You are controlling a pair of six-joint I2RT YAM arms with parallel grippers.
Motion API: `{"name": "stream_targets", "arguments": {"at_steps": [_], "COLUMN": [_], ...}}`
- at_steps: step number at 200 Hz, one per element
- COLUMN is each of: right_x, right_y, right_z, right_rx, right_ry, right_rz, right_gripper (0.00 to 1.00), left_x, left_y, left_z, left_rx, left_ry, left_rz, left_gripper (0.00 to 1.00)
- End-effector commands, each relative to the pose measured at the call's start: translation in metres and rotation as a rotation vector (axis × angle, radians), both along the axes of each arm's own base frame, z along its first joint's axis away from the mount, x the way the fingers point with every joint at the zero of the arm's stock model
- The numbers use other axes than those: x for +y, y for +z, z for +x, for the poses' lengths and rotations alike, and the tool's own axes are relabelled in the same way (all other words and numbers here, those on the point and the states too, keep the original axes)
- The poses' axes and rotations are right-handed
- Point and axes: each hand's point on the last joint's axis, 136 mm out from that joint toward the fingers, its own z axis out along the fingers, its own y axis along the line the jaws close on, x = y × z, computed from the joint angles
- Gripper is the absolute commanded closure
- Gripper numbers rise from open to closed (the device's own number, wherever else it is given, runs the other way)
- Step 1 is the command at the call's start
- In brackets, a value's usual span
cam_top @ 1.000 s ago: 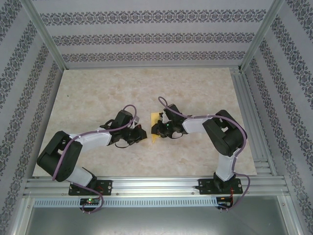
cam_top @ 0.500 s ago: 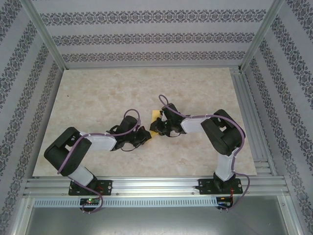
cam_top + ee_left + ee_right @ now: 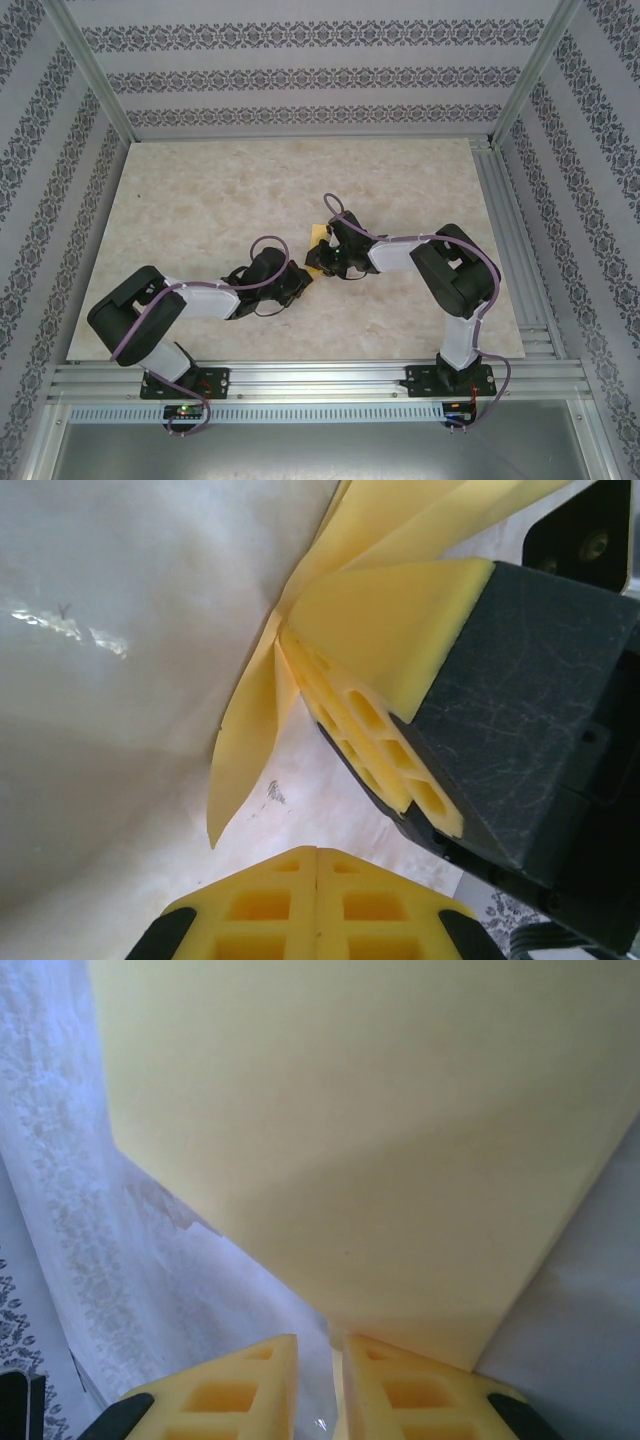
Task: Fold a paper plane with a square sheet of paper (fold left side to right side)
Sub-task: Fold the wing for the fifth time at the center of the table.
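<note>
The left arm has swung lower and further inward over the past second, its elbow shifting inward, so that the left gripper [image 3: 299, 282] now sits just beside the right gripper [image 3: 323, 262], which has hardly stirred. The sheet of paper [image 3: 319, 237] is near the middle of the tabletop [image 3: 200, 200], mostly hidden under the two wrists. Up close it shows creased layers fanning upward rather than lying flat. The right fingers [image 3: 400, 1385] stand narrow around one edge of the sheet. The left fingers [image 3: 260, 905] are pressed pad to pad with nothing between them, hovering close to a loose flap. It looks to me like a fold is in hand, with the right fingers loosely around a side. The next move probably calls for the left tip to pin or press the paper while the right carries its edge across squarely. Both arms reach forward low, forearms angled inward, wrists tipped down.
</note>
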Motion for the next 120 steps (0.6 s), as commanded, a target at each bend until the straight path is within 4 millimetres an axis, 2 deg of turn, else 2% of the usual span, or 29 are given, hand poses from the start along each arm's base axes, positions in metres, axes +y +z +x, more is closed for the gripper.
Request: {"name": "stream_targets", "arguments": {"at_steps": [1,47,77,120], "right_x": [-0.019,-0.019,-0.020,-0.020], "right_y": [-0.040,-0.043,-0.044,-0.044], "right_z": [-0.013,-0.016,-0.016,-0.017], "right_rx": [0.082,0.089,0.094,0.095], "right_ry": [-0.038,-0.032,-0.035,-0.034], "right_rz": [-0.137,-0.145,-0.148,-0.147], "right_gripper": [0.80,0.80,0.79,0.79], "left_x": [-0.008,0.009,0.005,0.010], "left_y": [0.013,0.009,0.004,-0.005], "left_z": [0.014,0.020,0.023,0.027], "left_rx": [-0.026,-0.041,-0.033,-0.025], "left_ry": [0.084,0.169,0.163,0.208], "left_rz": [-0.048,0.001,0.005,0.017], "left_gripper": [1.00,1.00,1.00,1.00]}}
